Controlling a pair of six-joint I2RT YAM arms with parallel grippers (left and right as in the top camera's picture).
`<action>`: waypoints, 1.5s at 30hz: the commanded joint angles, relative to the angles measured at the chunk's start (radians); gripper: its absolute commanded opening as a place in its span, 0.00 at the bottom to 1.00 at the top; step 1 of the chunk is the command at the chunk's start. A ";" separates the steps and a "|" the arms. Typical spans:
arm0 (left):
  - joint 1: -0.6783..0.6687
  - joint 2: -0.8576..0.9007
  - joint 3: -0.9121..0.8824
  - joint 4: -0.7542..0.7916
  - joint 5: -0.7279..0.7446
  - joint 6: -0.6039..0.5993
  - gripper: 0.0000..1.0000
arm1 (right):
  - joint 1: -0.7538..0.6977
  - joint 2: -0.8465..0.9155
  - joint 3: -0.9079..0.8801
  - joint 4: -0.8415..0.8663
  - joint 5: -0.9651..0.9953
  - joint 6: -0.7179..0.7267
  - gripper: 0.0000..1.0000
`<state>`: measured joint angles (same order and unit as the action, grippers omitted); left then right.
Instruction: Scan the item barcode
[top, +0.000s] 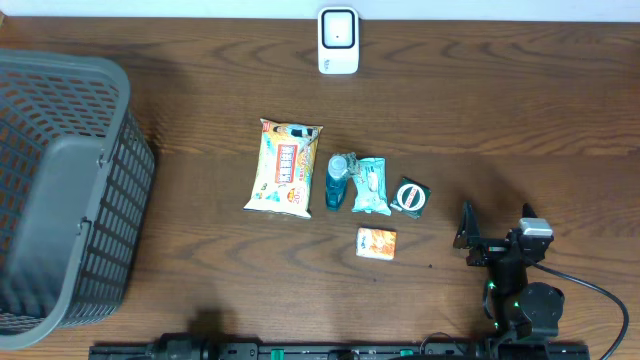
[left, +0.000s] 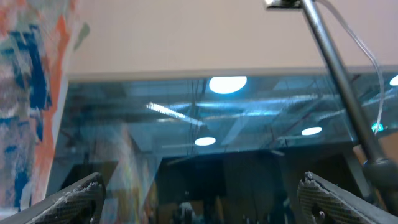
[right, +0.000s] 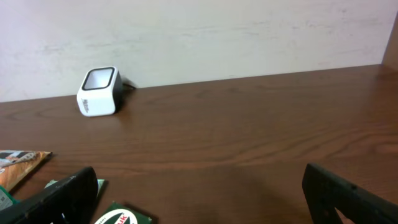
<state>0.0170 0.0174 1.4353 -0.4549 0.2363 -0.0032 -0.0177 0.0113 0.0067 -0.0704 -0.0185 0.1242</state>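
Brown wood desk (top: 200, 280), overhead view. Five items lie grouped at mid-desk: snack bag (top: 286, 168), blue bottle (top: 337, 182), teal pack (top: 370, 186), green packet (top: 410, 196) and, nearer, an orange box (top: 377, 243). The white scanner (top: 338, 40) stands at the far edge, well apart from them. A grey basket (top: 60, 200) sits at the left. My right claw (top: 467, 232) hangs at the near right, beside the green packet and touching nothing. I cannot make out the left arm here.

Left wrist view. The left claw (left: 202, 186) is spread wide and empty, tilted up toward ceiling lights. I judge that arm in motion.

Right wrist view. The right claw (right: 199, 180) stands wide with nothing between its fingers, aimed level across the desk. The green packet (right: 121, 216) lies just ahead to the left, and the scanner (right: 99, 92) is far off on the left.

Assessment: the task is at its start, with no item lifted. The next move calls for the left arm to reach in, descend over one item and close. No barcode is visible to me.
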 joint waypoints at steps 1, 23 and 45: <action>0.003 -0.014 -0.067 0.025 -0.005 0.005 0.98 | 0.019 -0.005 -0.001 -0.004 0.005 -0.009 0.99; 0.006 -0.005 -0.669 0.233 -0.207 -0.194 0.98 | 0.019 -0.005 -0.001 -0.004 0.005 -0.009 0.99; 0.006 0.000 -1.264 0.534 0.179 -0.122 0.98 | 0.019 -0.005 -0.001 -0.004 0.005 -0.007 0.99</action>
<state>0.0181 0.0196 0.2054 0.0292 0.3721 -0.1455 -0.0177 0.0113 0.0071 -0.0708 -0.0185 0.1242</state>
